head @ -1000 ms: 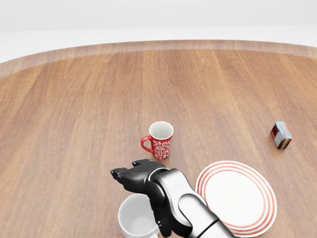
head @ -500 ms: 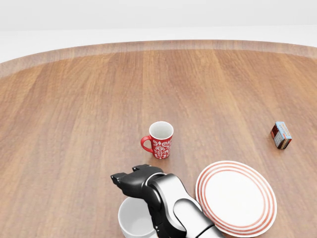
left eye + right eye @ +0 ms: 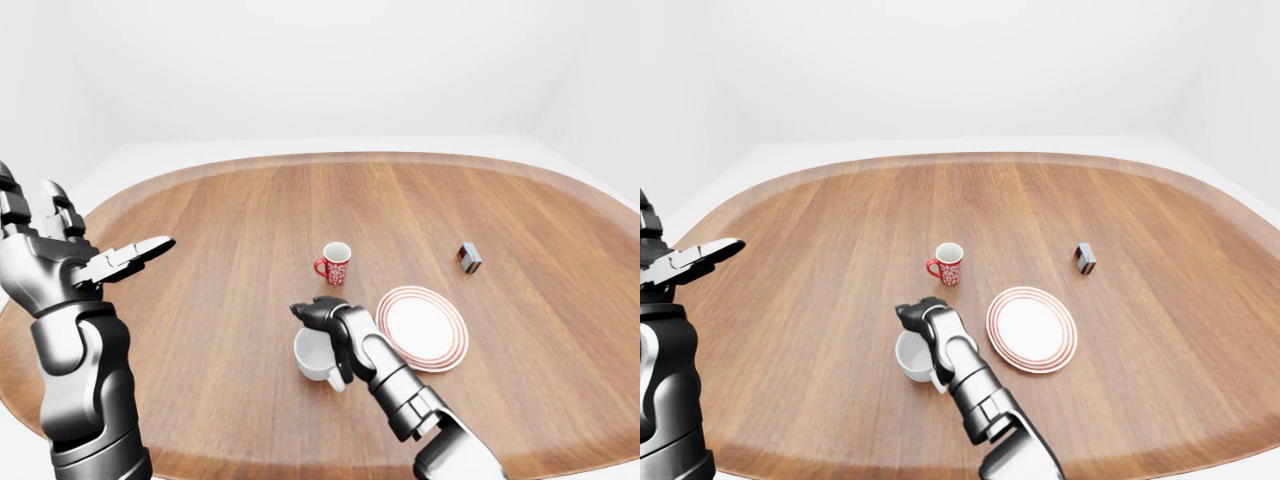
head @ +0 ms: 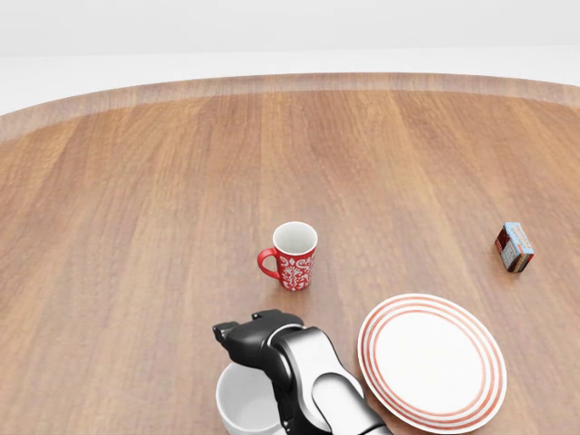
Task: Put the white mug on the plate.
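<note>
White mug reached over on the wooden tabletop [image 3: 220, 300].

The left hand [image 3: 60, 255] is held raised with fingers spread. The plate [image 4: 432, 360] lies just right of the white mug [image 4: 246, 401], over whose rim the right hand [image 4: 254, 340] is curled; its grip cannot be told.

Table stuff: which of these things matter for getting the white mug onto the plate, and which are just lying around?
Part of the job:
- white mug
- red-ringed plate, empty, to the mug's right in the left-eye view
- right hand, over the mug's rim; grip cannot be told

Just lying about:
- red patterned mug, upright
- small box
- left hand, raised, open, holding nothing
</note>
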You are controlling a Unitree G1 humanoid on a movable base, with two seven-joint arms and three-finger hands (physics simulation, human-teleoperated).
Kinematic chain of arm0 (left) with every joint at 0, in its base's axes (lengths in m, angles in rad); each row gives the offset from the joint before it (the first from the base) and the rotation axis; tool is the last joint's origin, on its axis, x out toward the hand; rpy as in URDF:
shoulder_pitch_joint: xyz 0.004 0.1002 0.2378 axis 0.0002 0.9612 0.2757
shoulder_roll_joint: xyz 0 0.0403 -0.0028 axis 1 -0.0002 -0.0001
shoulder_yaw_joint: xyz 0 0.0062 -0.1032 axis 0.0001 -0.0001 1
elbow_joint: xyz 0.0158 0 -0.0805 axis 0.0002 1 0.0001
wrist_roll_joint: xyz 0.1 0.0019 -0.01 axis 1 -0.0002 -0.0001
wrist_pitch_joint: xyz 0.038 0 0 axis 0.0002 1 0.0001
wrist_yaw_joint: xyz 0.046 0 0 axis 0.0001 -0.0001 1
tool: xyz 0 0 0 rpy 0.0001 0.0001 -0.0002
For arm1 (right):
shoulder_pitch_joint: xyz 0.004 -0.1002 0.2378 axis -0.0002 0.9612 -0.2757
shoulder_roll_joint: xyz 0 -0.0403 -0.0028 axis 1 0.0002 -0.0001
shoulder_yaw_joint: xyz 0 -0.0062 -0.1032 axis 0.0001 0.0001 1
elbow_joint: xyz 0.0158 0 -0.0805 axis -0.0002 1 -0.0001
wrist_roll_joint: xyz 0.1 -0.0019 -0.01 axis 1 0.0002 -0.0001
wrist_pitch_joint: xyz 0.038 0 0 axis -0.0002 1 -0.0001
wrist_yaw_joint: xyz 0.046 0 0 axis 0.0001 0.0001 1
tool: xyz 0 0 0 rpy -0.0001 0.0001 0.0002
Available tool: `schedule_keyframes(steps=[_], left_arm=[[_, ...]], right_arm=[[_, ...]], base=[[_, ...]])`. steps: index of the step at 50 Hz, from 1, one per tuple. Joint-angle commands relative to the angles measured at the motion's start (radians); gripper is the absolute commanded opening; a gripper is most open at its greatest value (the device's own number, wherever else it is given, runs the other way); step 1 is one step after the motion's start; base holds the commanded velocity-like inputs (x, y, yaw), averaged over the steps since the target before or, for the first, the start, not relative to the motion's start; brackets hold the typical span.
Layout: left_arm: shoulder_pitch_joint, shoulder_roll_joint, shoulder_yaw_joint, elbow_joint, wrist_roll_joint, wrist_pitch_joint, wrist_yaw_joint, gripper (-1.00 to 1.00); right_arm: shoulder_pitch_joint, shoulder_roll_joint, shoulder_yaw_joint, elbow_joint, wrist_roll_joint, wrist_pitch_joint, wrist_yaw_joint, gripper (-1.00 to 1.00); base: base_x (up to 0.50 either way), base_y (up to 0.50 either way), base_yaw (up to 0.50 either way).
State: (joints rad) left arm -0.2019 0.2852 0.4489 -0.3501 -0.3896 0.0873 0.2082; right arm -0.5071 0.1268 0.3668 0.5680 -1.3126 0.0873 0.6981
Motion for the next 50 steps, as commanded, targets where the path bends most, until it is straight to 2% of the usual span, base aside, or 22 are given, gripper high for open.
schedule_keyframes(steps=[1, 19, 50], left_arm=[[-0.001, 0.002, 0.003, -0.006, -0.004, 0.000, 0.001, 1.00], [0.003, 0.000, 0.003, -0.001, -0.004, 0.000, -0.002, 1.00], [0.004, -0.001, 0.003, -0.010, -0.004, 0.000, 0.000, 1.00]], right_arm=[[0.016, 0.044, -0.057, 0.021, -0.070, 0.000, 0.000, 1.00], [0.005, 0.076, -0.075, 0.043, -0.093, 0.000, 0.000, 1.00], [-0.019, 0.084, -0.082, 0.147, -0.058, 0.000, 0.000, 1.00]], base=[[0.00, 0.00, 0.00], [0.00, 0.00, 0.00], [0.00, 0.00, 0.00]])
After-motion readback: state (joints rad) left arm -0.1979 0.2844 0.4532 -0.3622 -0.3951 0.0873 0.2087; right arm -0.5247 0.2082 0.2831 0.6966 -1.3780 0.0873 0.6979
